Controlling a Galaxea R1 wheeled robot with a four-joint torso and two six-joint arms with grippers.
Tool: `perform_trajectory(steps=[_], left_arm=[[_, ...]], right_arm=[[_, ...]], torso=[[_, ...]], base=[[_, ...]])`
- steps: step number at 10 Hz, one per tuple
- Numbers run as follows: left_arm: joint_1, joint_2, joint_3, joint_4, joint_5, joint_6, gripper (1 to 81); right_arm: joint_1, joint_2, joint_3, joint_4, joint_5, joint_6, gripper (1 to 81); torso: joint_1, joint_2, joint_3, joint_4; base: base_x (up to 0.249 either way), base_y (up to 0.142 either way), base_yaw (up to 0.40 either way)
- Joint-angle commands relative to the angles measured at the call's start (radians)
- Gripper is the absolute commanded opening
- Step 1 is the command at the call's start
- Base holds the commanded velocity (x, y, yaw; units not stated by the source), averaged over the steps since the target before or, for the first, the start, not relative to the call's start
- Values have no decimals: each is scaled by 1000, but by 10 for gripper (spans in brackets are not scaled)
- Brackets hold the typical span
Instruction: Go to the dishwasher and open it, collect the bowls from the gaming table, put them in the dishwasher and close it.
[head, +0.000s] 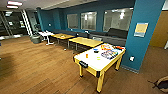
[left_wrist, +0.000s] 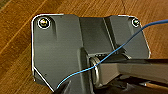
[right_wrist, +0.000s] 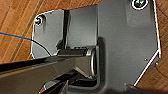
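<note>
Bowls, blue and yellow-green, sit on your gaming table in the head view. Wrist views give you wood floor; I cannot tell either gripper's state.

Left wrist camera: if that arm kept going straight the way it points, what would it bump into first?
Probably the wooden floor. The floor lies behind the robot's dark plate, with nothing else in between, though how far down it is can't be judged.

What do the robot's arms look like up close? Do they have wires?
In both wrist views the arm parts are dark grey metal: a wide plate with shiny round bolts at its corners, and a jointed bar. A thin blue cable loops across.
</note>
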Motion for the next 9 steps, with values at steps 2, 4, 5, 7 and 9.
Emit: perform_trajectory(steps=[2,4,5,7,9], left_arm=[[-40,-3,4,8,50,7,811],[-40,-1,4,8,52,7,811],[-40,-3,4,8,52,7,811],[-39,-3,4,8,52,7,811],[-40,-1,4,8,52,7,811]], right_arm=[[39,9,9,-10,-54,-5,811],[39,9,9,-10,-53,-5,811],[37,10,9,-10,-53,-6,811],[37,10,9,-10,-53,-6,811],[37,10,9,-10,-53,-6,811]], torso=[[0,0,0,0],[0,0,0,0],[0,0,0,0],[0,0,0,0],[0,0,0,0]], base=[[112,0,0],[113,0,0],[113,0,0],[115,0,0],[116,62,0]])
